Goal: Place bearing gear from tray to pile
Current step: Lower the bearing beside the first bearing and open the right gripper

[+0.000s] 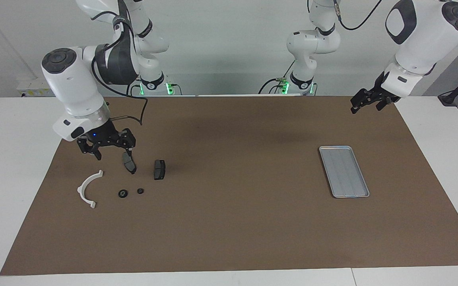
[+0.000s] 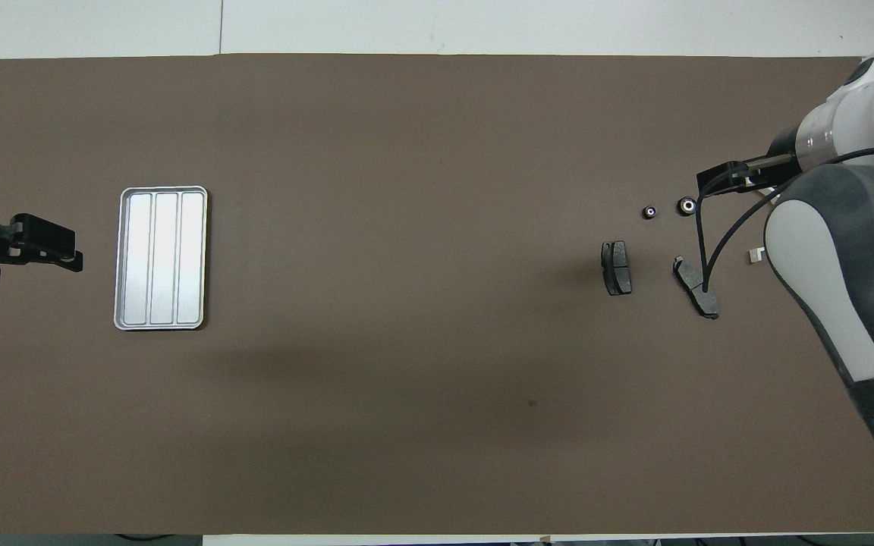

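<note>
Facing view first: the right gripper [image 1: 107, 151] hangs in the air over the pile at the right arm's end of the brown mat [image 1: 229, 238], its fingers spread and holding nothing. Under it lie the white half-ring bracket [image 1: 88, 190], two dark brake pads — one [image 1: 129, 163] just beneath the gripper, the other [image 1: 159, 169] beside it toward the middle of the table — and two small round black parts farther from the robots than the pads. Of these, the one nearer the bracket [image 1: 123, 193] looks like the bearing gear, with a smaller round part [image 1: 140, 191] just beside it; they are too small to tell apart with certainty. Both rest on the mat, apart from each other and from the pads. At the left arm's end, the silver tray [image 1: 344, 171] sits with only its ridges showing. The left gripper [image 1: 362, 102] waits in the air over the middle of the mat's edge at that end, just beside the tray — its fingers look parted and grasp nothing.
</note>
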